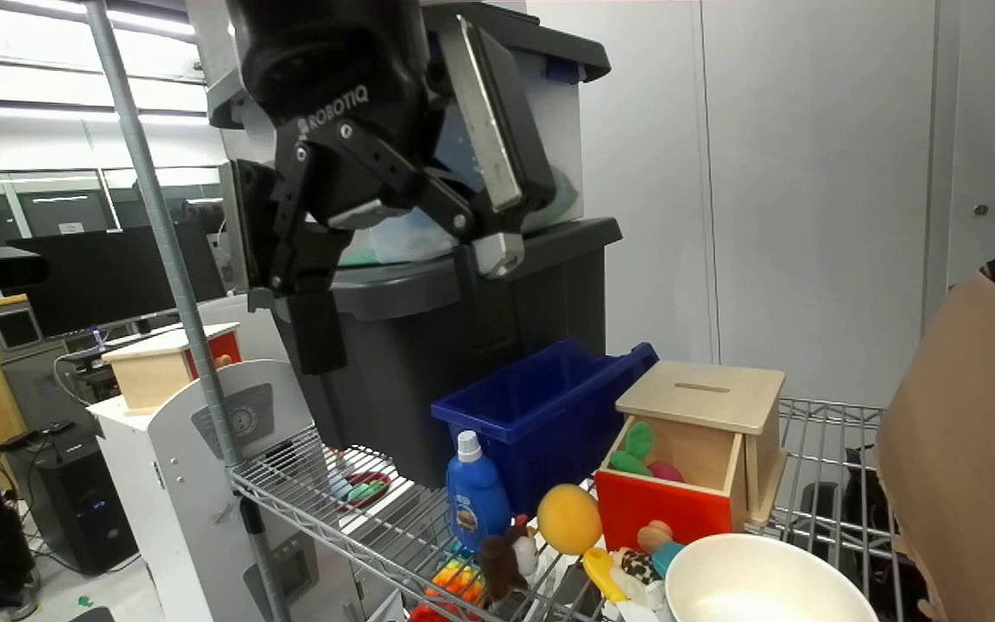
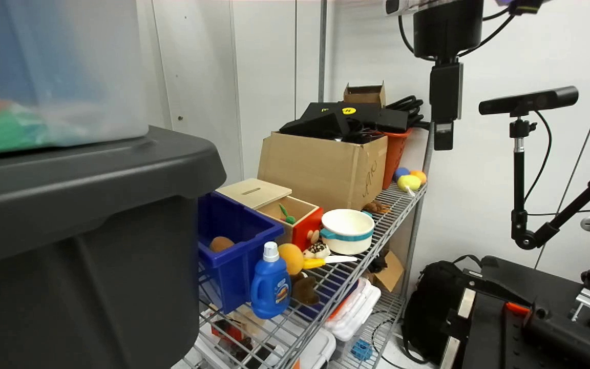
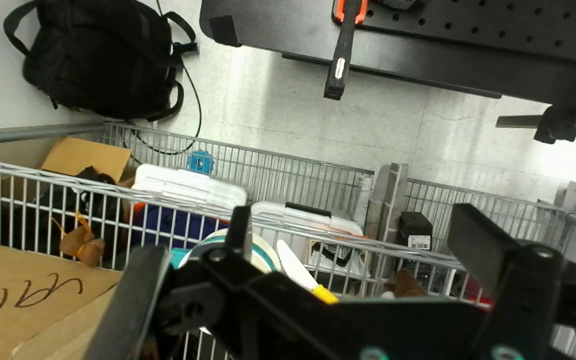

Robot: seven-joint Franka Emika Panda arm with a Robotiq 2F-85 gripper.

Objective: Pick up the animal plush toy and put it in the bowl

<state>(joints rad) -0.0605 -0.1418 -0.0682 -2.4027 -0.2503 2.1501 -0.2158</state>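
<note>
Two black fingers hang nearest to me, high up and spread wide apart, with nothing held between them. They are the tips of the end effector, and it is well apart from all the toys.

Next comes the bowl, round and cream with some teal on its side. It stands upright on the wire worktop. A toy knife with a yellow handle lies between it and the animal plush toy. That toy is a small dark brown lump, too little from here to say which animal. It rests on the worktop, outside the bowl, near the blue detergent bottle and the yellow-orange ball. I can't tell if it touches them.

Farther back I see a wooden box with its red drawer pulled out, then a blue bin, then a big dark grey tote.

I think the job is only at the start, for no part of it looks done. All of it is left: reach down, pinch the toy, lift it, carry it past the knife and let it drop in the bowl.
</note>
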